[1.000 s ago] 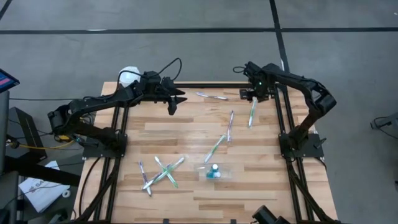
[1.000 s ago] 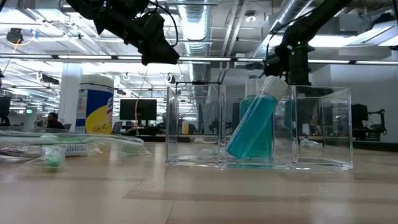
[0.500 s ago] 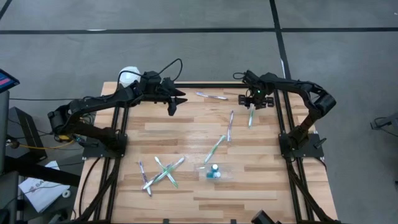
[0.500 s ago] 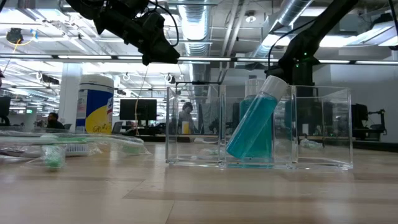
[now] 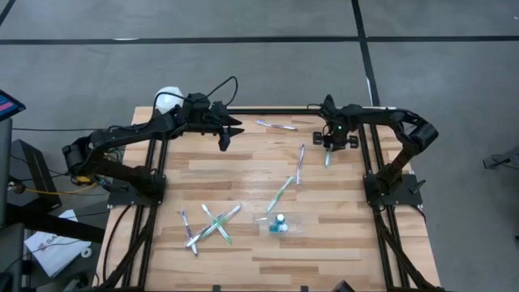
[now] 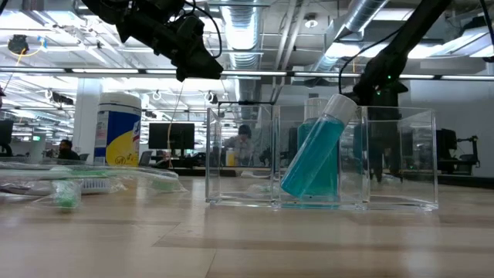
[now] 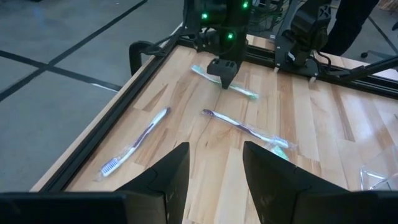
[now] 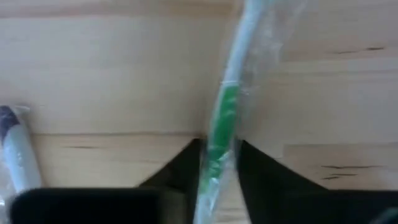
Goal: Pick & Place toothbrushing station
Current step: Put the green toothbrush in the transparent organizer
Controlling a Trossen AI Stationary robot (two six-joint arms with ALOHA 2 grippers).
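The right gripper (image 8: 217,163) has dropped and narrowed around a green toothbrush (image 8: 222,124); left gripper (image 7: 214,168) stays open, empty.

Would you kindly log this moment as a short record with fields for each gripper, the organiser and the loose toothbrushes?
right gripper: down at the table's far right, fingers closing around a green toothbrush
left gripper: raised over the far left, open, empty
clear organiser: near edge, holds a leaning teal tube
other toothbrushes: scattered flat on the table
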